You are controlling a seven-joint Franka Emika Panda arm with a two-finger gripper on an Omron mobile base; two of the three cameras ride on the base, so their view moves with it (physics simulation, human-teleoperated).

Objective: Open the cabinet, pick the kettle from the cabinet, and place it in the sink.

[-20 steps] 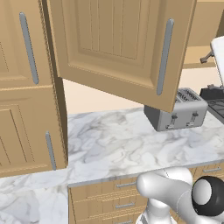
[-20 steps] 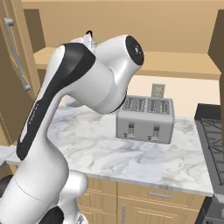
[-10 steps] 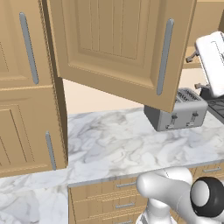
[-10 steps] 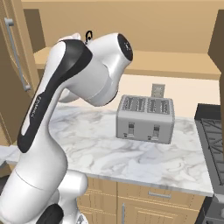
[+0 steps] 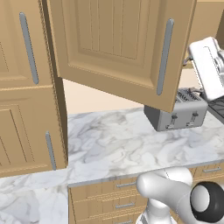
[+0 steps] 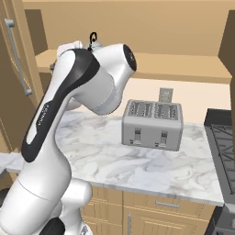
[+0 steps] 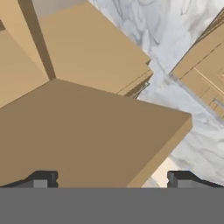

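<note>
Up high, the gripper [image 7: 109, 178] hangs with its fingers spread wide and nothing between them, in front of the cabinet [image 5: 118, 48], whose door stands swung open over the marble counter [image 5: 113, 140], left of the grey toaster [image 6: 153, 124].

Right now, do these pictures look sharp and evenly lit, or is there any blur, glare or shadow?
Left base view: crisp, flat light, no glare; the open cabinet door casts no visible shade on the wall below it. Right base view: sharp, the toaster drops a faint shadow on the counter. Hand view: softer, slightly blurry, wood panels plain, end effector tips dark.
</note>
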